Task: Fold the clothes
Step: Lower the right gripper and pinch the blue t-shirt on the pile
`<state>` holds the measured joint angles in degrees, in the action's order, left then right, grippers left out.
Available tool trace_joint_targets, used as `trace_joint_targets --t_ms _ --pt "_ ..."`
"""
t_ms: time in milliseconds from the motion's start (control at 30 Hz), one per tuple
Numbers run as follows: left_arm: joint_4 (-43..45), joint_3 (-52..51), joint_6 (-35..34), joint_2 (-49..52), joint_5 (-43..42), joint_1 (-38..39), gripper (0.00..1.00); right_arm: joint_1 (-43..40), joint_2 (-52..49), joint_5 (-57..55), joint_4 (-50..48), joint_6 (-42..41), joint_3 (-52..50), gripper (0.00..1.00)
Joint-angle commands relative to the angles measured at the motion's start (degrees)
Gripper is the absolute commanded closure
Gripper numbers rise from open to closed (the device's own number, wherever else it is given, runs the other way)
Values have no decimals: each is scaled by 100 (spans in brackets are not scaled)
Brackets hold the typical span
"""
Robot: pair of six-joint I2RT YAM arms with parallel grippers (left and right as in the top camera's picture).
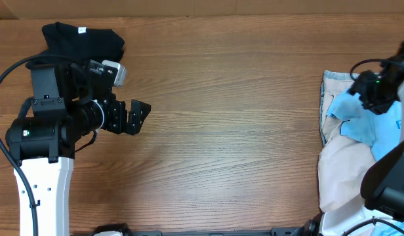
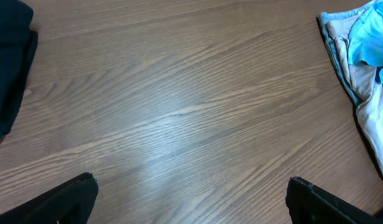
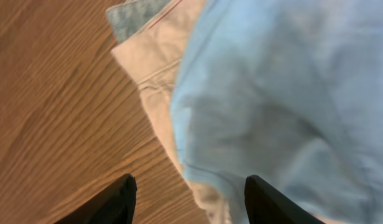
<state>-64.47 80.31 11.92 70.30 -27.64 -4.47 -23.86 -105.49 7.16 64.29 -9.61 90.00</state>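
Wooden table (image 1: 241, 131), clothes (image 1: 343, 174) piled at its right edge.
The left gripper (image 1: 135, 117) hangs wide open over bare wood; the right gripper (image 3: 190, 183) has its jaws apart just above the light blue T-shirt (image 3: 291, 93), holding nothing.

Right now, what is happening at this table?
The right tool hangs open just above a blue T-shirt and does not seem to grip it. The shirt lies on beige shorts in a rumpled pile on the right arm's side of the table. The left tool is open over bare wood, near a black garment at the far left corner.
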Motion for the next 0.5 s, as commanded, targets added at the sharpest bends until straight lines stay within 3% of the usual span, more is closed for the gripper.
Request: trace_joint_targets --t_ms 0,67,167,333,467 --pt "26 157 -79 24 -2 37 0 387 -201 -369 -216 208 -323 40" --pt "28 157 -79 46 -2 37 0 562 -310 -850 -358 -22 -474 40" --pt "2 155 -81 103 -4 37 0 717 -577 -1532 -382 -435 -527 29" --pt "-24 155 -81 275 -7 37 0 815 -1069 -1506 -380 -411 -527 32" --pt "-68 155 -81 455 -9 37 0 833 -1311 -1620 -289 -437 -527 71"
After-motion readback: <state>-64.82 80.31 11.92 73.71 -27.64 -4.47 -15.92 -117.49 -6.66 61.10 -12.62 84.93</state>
